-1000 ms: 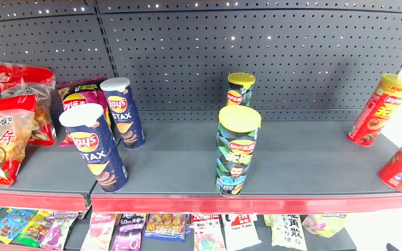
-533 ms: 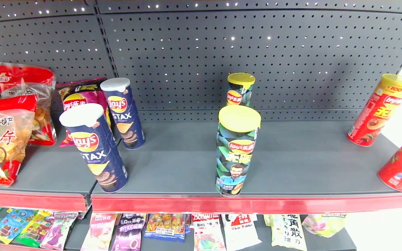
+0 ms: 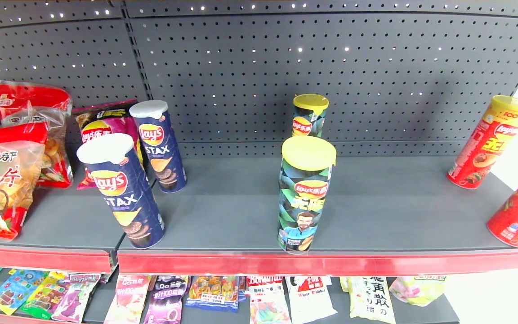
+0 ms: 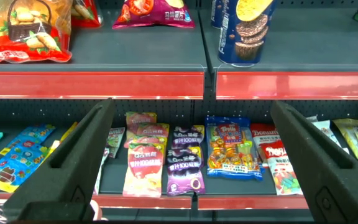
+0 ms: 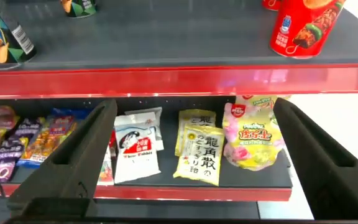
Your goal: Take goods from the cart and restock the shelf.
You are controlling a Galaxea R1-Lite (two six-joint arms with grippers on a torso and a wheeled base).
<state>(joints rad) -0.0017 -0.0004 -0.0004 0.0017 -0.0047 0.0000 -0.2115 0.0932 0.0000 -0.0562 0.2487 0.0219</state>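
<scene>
The green can [image 3: 306, 193] on the shelf [image 3: 241, 211] looks light, stiff, slick—best pinched mid-body, gently. Left gripper [image 4: 191, 109] and right gripper [image 5: 194, 104]: fingers spread wide, empty.

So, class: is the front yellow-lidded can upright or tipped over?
Upright: the front yellow-lidded can stands on its base at the shelf edge, lid on top.

The left end effector [image 4: 191, 104] and right end effector [image 5: 194, 101] are matte black and tapering.

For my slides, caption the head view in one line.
Blue cans, green cans and red cans stand on the grey shelf, snack bags at left.
</scene>
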